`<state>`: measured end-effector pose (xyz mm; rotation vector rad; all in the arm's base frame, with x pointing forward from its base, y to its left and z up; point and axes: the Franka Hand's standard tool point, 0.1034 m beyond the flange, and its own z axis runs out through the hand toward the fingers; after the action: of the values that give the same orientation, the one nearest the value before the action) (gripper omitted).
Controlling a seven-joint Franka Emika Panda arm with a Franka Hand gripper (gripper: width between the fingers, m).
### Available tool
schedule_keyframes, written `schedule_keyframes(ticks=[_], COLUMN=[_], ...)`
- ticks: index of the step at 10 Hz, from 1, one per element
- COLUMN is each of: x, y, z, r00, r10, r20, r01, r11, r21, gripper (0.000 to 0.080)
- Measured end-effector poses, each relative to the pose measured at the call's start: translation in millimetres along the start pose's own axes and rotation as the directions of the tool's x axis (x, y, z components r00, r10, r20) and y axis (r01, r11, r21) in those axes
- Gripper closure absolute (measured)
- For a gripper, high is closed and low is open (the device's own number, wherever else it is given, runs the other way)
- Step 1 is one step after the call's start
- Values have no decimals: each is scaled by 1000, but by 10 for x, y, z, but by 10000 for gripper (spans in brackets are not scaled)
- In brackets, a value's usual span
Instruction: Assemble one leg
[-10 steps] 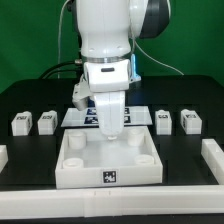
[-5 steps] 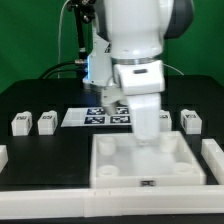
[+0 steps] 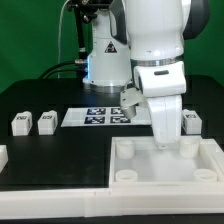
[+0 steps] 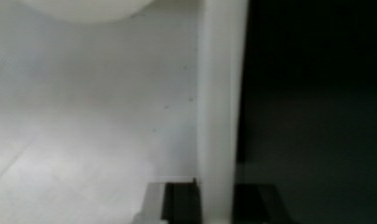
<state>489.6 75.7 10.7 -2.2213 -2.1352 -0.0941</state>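
pincer | narrow, clamped on white tray far wall | legs loose on table

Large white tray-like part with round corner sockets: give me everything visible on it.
The large white tray-like part looks like matte plastic: a shallow basin with raised walls and round sockets in its corners. It lies flat on the black table at the exterior view's lower right. The gripper hangs at its rear wall; contact cannot be told.
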Motion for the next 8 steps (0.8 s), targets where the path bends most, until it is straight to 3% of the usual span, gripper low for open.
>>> schedule_keyframes(ticks=[3, 5, 6, 7, 8], x=[-7, -11, -12, -14, -16], y=[-3, -4, -3, -3, -3], z=[3, 4, 4, 4, 4], r00=[1000, 1000, 1000, 1000, 1000], r10=[2, 4, 4, 4, 5], r20=[-1, 0, 0, 0, 0], r01=[-2, -4, -4, -4, -5], r11=[1000, 1000, 1000, 1000, 1000], r21=[1, 1, 1, 1, 1], gripper=[738, 383, 249, 249, 171])
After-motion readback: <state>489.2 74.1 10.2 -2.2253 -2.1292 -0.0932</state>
